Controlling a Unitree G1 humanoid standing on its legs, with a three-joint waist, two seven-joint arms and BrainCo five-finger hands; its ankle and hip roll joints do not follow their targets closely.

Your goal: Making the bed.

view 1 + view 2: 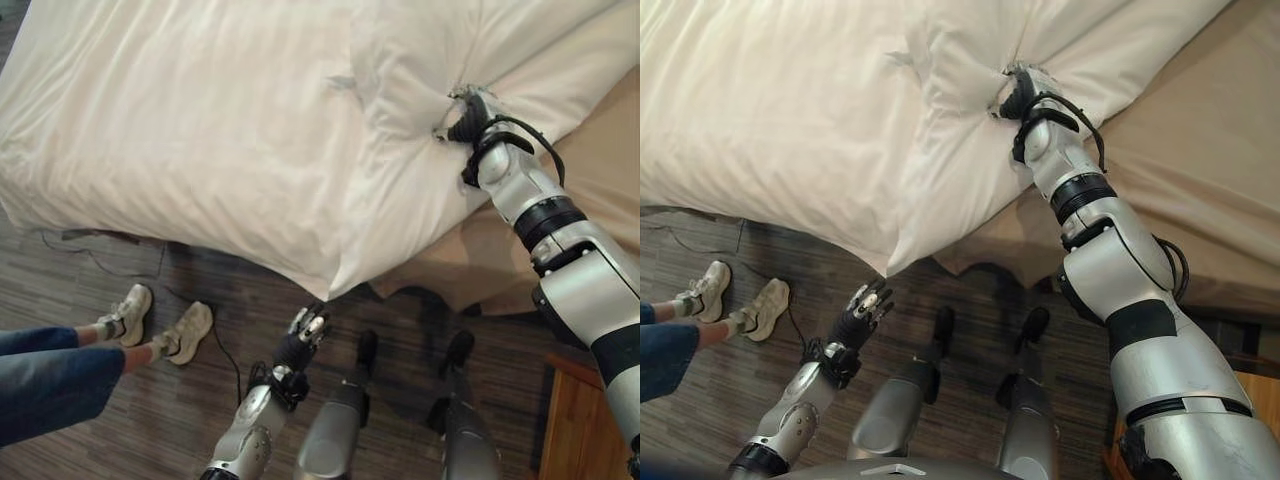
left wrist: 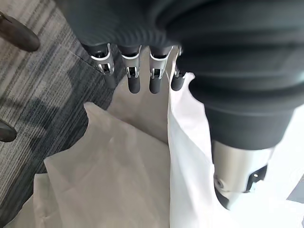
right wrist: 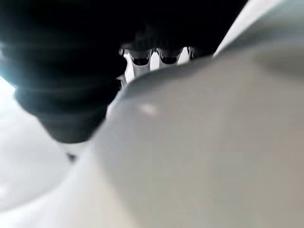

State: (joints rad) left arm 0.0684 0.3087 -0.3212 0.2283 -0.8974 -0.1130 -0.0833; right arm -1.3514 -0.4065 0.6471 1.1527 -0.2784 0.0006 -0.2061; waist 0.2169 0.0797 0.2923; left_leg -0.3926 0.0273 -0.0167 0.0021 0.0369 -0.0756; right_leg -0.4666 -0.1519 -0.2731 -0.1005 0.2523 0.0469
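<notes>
Left hand point(image 1: 862, 308) hangs low in front of the robot, above the floor point(image 1: 120, 420), near the hanging corner of the duvet point(image 1: 200, 120) but not touching it. In the left wrist view its fingers point(image 2: 134, 81) are straight and side by side, nothing between them; hand loose, holding nothing.

A person sits at the left edge: jeans point(image 1: 50, 375) and two pale sneakers point(image 1: 160, 328) on the floor, just below the bed's edge. A thin dark cord lies on the floor beside the sneakers.

At the lower right corner, part of a wooden stand point(image 1: 580, 420) shows, next to the bed.

White duvet covers most of the bed. One corner droops over the near edge and points down at the floor, between the person's feet and the right arm. To the right of that corner a tan sheet point(image 1: 1200, 170) is exposed; its edge hangs over the bed side as well.

Right hand point(image 1: 1018, 92) is farther out, on top of the duvet, arm stretched over the tan sheet. Cloth is bunched into folds radiating from the hand. In the right wrist view the fingers point(image 3: 140, 58) curl over a ridge of white cloth: hand closing on the duvet.
</notes>
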